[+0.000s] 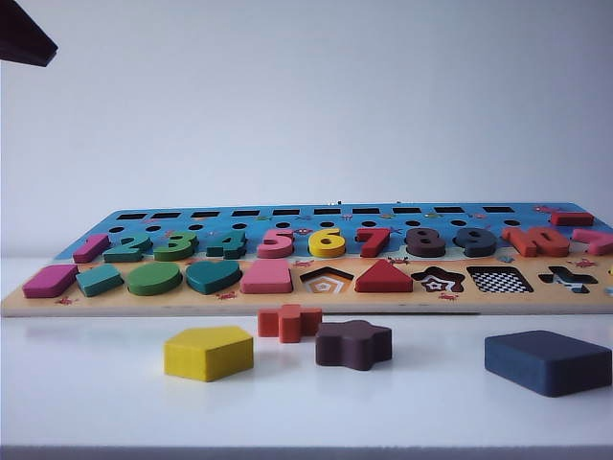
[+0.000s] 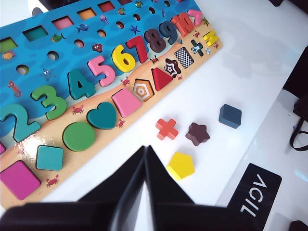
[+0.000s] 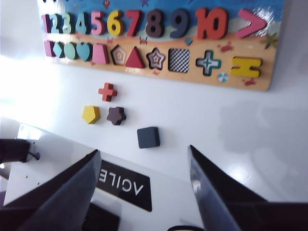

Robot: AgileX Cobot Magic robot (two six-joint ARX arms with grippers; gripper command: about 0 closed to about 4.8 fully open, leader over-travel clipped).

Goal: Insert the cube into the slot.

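Just ahead of open right gripper, cube

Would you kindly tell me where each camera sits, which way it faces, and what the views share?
Exterior view: low at table level, facing the wooden puzzle board edge-on; the left gripper's tip shows at top left.
Left wrist view: above the table, looking down past the shut left gripper.
Right wrist view: high, facing the board over the open right gripper.
Shared: all show the dark navy-blue square block and the checkerboard square slot.
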